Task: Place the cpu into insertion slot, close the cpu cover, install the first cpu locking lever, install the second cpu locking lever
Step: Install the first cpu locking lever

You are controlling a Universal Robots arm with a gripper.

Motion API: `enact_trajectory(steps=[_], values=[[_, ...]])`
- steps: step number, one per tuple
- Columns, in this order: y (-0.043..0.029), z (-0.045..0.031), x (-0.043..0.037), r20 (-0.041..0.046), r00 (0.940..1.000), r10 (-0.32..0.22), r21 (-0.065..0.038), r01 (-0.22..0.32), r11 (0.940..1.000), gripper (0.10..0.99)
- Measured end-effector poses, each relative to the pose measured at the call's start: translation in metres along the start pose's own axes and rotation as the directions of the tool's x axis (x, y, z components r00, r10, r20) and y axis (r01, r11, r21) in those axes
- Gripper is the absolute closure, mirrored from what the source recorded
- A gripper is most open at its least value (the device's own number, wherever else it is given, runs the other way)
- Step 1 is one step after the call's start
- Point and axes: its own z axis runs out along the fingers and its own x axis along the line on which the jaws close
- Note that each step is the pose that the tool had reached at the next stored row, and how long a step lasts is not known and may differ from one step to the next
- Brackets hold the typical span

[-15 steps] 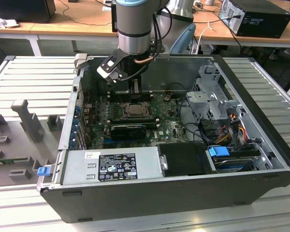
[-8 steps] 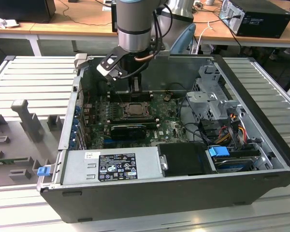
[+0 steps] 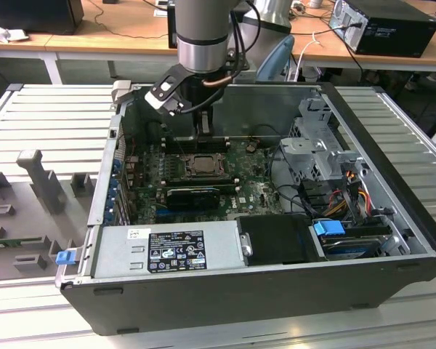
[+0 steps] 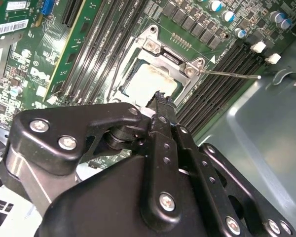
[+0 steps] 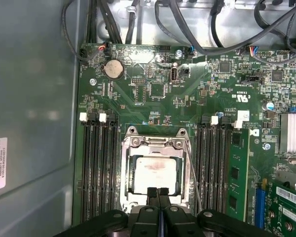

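Open computer case lies on its side on a grey ribbed metal table. Grey fixture blocks stand on the table at the exterior view's left. Behind it I see wooden desks carrying black boxes and loose cables.

Inside the case, the silver power supply sits along the near edge. The green motherboard lies further in, and a grey drive cage is towards the exterior view's right.

The arm comes straight down over the board. The tool hangs just above the insertion slot.

In the first wrist view the cpu is seated in the slot, its pale top smudged. The cpu cover is folded down flat, framing it. Black memory slots flank the socket on both sides, and a coin cell sits further up the board.

A thin locking lever runs along one side of the socket. In the second wrist view the other locking lever stands raised from the socket's corner, seen against the memory slots and the case's side wall. I cannot tell whether the lever along the side is latched.

The tool is clenched, fingertips pressed together with nothing between them. The tips are at the socket's edge, over the cover's rim. I cannot tell whether they touch it.
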Motion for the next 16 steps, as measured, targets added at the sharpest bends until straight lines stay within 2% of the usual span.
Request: enact_trajectory(steps=[5,9,12,16], values=[[0.0003,-0.0078,0.0002,0.0000,1.0000,0.000,0.000,0.000,1.0000,0.980],[0.0008,-0.0233,0.0006,-0.0001,1.0000,0.000,0.000,0.000,1.0000,0.980],[0.0010,-0.0274,0.0007,-0.0001,1.0000,0.000,0.000,0.000,1.0000,0.980],[0.0014,-0.0382,0.0009,0.0000,1.0000,0.000,0.000,0.000,1.0000,0.980]])
